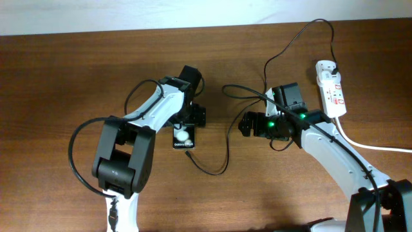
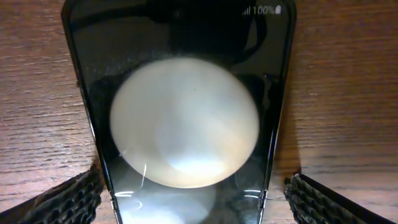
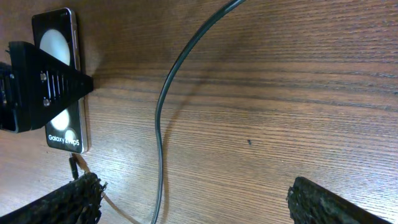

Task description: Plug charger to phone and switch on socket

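The phone (image 1: 181,139), a black slab with white round spots, lies on the wooden table. It fills the left wrist view (image 2: 186,93). My left gripper (image 1: 186,124) is open and straddles it, with a finger close to each long edge (image 2: 196,202). The charger cable (image 1: 226,138) runs from its black plug in the white socket (image 1: 332,90) in a loop to the phone's lettered end. Its connector tip (image 3: 73,164) sits right at that end (image 3: 64,142); I cannot tell if it is inserted. My right gripper (image 1: 246,124) is open and empty over the cable (image 3: 159,143), its fingers wide apart (image 3: 193,199).
The socket's thick white cord (image 1: 370,145) runs off the right edge. The cable arches along the table's back edge (image 1: 302,29). The left gripper's black finger (image 3: 43,78) crosses the phone in the right wrist view. The rest is bare wood.
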Controlling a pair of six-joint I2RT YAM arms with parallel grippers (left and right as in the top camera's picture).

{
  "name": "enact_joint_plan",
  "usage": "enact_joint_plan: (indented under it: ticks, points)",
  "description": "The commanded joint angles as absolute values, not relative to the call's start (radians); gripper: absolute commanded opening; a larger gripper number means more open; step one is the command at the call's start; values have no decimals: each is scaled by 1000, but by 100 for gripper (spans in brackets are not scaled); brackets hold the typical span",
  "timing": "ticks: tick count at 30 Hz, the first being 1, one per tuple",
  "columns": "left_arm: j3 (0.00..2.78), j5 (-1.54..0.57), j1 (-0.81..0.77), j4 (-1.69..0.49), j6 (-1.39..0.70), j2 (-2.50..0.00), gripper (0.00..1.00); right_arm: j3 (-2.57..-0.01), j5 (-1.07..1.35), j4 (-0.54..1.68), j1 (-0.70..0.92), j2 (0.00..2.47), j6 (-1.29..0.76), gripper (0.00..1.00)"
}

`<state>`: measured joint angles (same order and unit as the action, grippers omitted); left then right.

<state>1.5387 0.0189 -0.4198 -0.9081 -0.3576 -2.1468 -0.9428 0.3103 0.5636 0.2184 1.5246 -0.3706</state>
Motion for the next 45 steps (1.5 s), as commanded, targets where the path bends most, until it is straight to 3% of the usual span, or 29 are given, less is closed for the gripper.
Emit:
enact_joint_plan:
  ticks: [1, 43, 44, 45]
  points:
    - [1505, -12, -430, -906, -344, -2167, 99, -960, 302, 561, 215, 1501, -376, 99]
    - [1467, 14, -410, -896, -411, -2167, 99, -960, 302, 561, 215, 1501, -375, 98]
    - [1467, 14, -411, -895, -411, -2167, 98, -960, 302, 561, 215, 1501, -376, 99]
    - [1467, 14, -412, -895, -411, -2167, 86, -960, 302, 561, 215, 1501, -375, 99]
